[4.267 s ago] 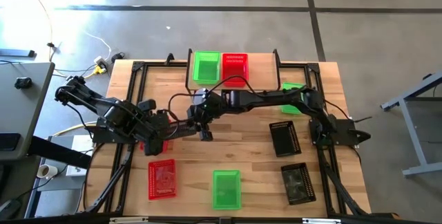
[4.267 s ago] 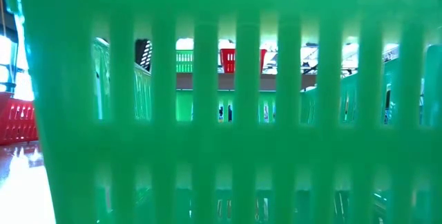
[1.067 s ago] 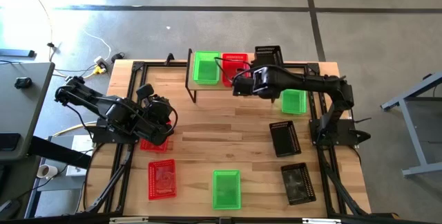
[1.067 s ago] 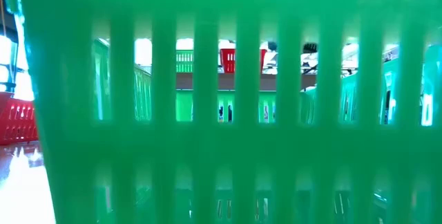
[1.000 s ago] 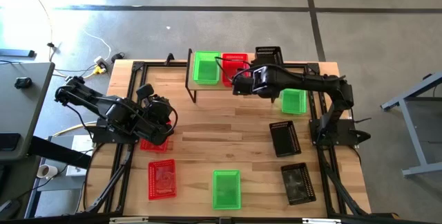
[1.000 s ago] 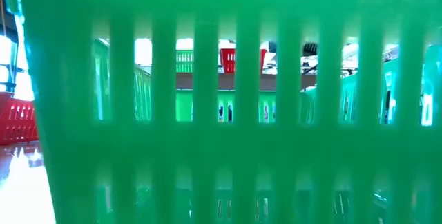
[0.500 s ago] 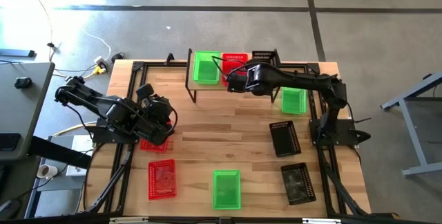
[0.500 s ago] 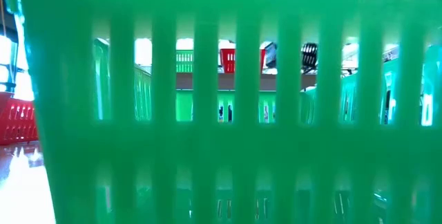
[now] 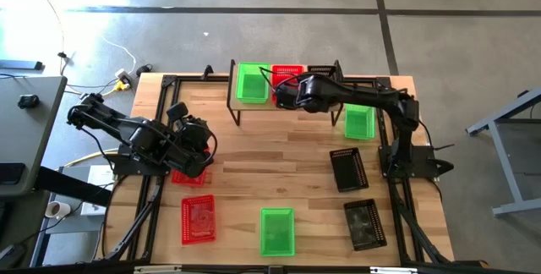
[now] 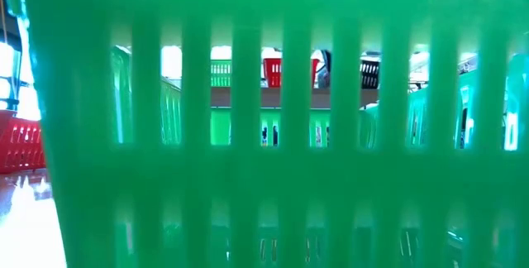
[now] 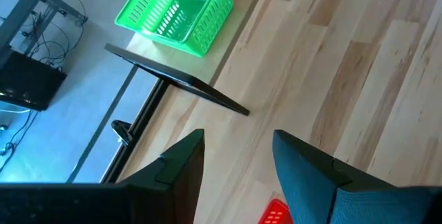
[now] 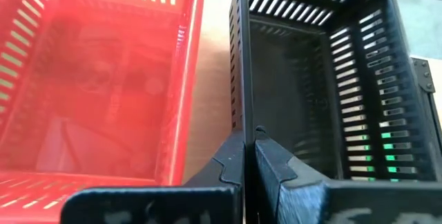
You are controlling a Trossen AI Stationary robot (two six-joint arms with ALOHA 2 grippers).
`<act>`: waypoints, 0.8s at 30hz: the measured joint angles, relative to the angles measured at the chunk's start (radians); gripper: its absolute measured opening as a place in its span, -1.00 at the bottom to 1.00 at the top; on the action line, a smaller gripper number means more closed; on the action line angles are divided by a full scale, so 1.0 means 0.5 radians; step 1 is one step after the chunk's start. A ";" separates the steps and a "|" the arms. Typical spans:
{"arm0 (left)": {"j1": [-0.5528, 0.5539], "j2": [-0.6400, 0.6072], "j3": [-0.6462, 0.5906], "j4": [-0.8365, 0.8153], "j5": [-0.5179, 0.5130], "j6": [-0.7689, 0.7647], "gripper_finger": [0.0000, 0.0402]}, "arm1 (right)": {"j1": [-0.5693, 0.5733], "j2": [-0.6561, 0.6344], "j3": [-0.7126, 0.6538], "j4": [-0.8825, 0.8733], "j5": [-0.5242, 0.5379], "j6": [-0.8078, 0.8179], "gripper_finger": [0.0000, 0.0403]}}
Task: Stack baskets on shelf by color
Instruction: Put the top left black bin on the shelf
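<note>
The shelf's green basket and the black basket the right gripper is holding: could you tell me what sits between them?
A red basket sits between the green basket and the black basket on the shelf. The high view shows the row; the right gripper pinches the black basket's wall.

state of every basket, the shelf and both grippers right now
green basket: upright on the shelf
red basket: upright on shelf, middle
black basket: over shelf's right end, wall pinched by right gripper
left gripper: open, empty
Other baskets: loose on the table
</note>
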 joint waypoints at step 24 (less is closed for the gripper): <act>0.000 0.000 0.000 0.000 0.000 0.000 -0.19 | -0.037 0.001 0.051 0.000 -0.014 -0.095 -0.50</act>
